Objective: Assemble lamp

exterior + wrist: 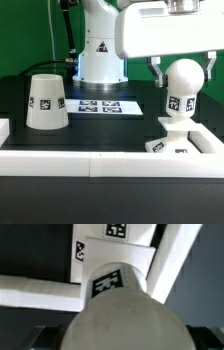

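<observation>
The white round bulb [182,88] stands upright on its stem over the flat square base [170,143] at the exterior view's right; its stem meets the base's top. My gripper [182,74] comes from above, one finger on each side of the bulb's round head, shut on it. In the wrist view the bulb [125,303] fills the middle between the dark fingers [45,338], with the tagged base [112,241] beyond it. The tapered cup-shaped shade [46,101] stands mouth down at the exterior view's left, apart from the gripper.
The marker board [105,105] lies flat on the black table before the white robot pedestal [100,55]. A low white wall [90,160] runs along the front and turns up beside the base; it also shows in the wrist view [35,291].
</observation>
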Controlling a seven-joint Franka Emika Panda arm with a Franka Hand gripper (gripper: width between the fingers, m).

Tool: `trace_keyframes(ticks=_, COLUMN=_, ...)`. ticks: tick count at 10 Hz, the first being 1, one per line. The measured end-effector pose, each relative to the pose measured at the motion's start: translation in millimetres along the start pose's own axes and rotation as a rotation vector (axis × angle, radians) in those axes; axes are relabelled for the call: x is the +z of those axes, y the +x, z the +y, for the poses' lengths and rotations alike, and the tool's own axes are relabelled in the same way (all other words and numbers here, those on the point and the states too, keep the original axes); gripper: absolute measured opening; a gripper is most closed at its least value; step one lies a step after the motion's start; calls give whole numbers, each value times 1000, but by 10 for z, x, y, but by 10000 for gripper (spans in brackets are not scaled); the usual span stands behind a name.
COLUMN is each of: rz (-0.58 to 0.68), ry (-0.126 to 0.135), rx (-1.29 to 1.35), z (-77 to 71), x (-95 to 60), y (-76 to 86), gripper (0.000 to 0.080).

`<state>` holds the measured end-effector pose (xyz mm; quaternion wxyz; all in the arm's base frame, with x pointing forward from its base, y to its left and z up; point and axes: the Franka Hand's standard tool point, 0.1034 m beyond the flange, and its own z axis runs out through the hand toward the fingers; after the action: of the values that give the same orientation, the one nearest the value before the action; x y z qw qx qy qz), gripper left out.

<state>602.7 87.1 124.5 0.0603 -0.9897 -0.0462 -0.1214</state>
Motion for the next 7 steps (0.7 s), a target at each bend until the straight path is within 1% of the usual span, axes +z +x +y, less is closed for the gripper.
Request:
trace_keyframes(ticks=2, rz=63, ry=-3, rx=146, z=12, x=4, y=1, gripper=580)
trace_keyframes(ticks=4, rz=95, ry=-2, rx=238, z=-12, x=6, y=1, gripper=580)
trace_keyframes(ticks=6, rz=88, ry=16, rx=440, z=-74, x=11, y=3, gripper=580)
trace_keyframes(ticks=7, rz=71, ry=21, rx=526, z=-75, x=13, y=-1, gripper=580)
